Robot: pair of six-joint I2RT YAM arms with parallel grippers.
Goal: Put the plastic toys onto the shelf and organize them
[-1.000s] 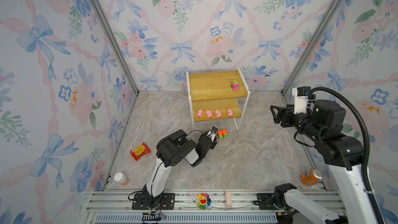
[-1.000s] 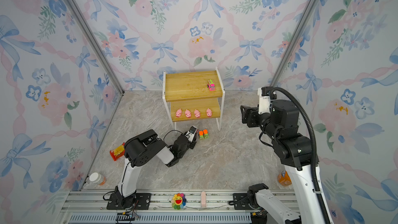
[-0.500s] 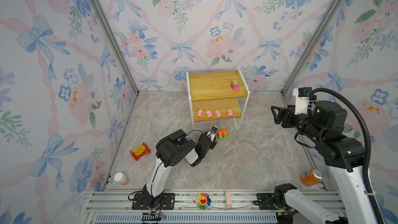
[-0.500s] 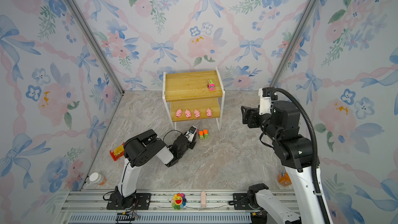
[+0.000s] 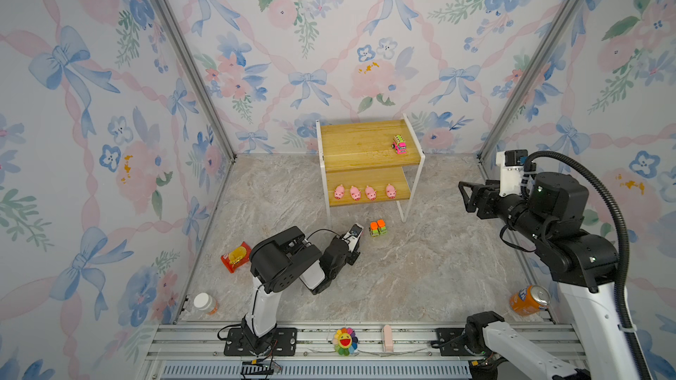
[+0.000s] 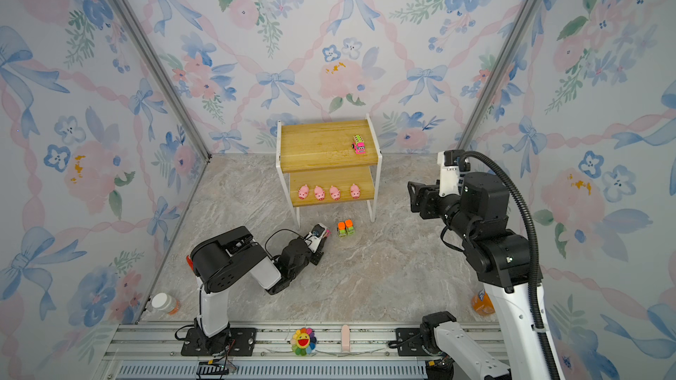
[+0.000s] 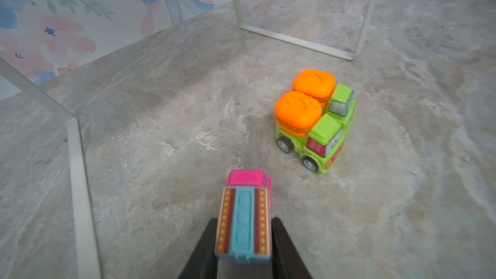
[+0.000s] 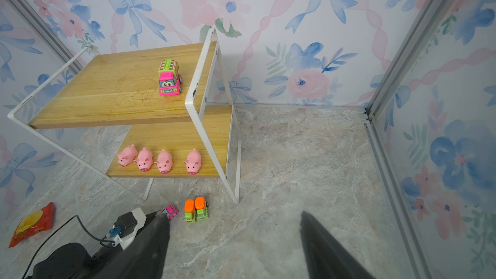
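The jaws of our left gripper [image 7: 244, 222] clamp only the rear of the pink truck [image 7: 244, 205], down at the bench [image 5: 420, 272] before the shelf [image 5: 356, 146], so we risk it twisting free mid-lift; the right gripper [image 8: 233, 214] hangs open, empty.

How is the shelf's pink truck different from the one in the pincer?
The shelf truck stands free on the top board; the held truck is pinched in the left pincer. The shelf truck's roof stripe is green; the held truck's is blue. Both have pink cabs.
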